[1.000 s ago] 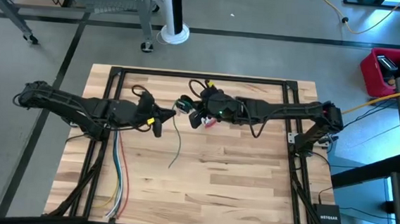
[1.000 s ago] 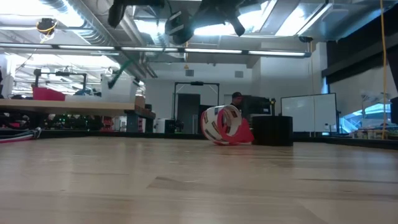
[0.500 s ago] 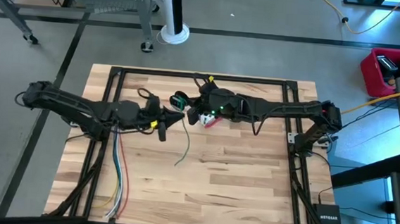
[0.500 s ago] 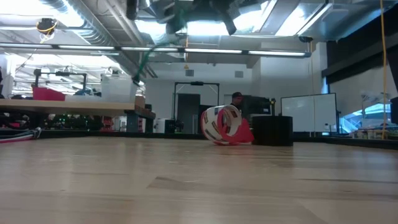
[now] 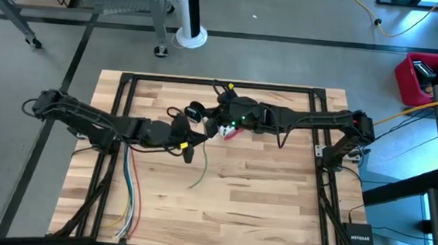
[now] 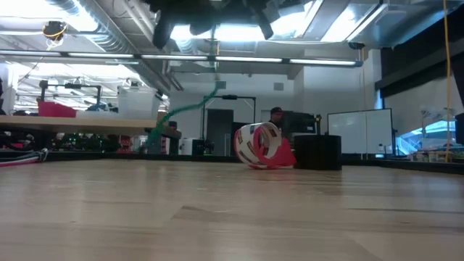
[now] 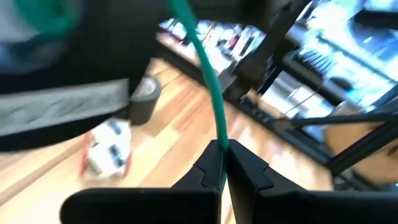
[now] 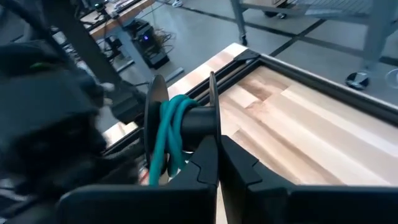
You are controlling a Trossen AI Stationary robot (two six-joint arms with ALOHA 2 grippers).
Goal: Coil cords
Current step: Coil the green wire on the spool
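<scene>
so the left gripper (image 5: 187, 142) is pinching the thin green cord (image 5: 201, 161), whose spool-wound end is sitting clamped in the right gripper (image 5: 202, 115) just beside.

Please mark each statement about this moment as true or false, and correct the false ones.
1. The left claw is shut on the green cord. True.
2. The cord's free end hangs down toward the table. True.
3. The tape roll is held by the right claw. False: it rests on the table.
4. The right claw is wide open. False: it is shut on a black spool wound with cord.
5. The spool is bare. False: green turns wrap it.
</scene>
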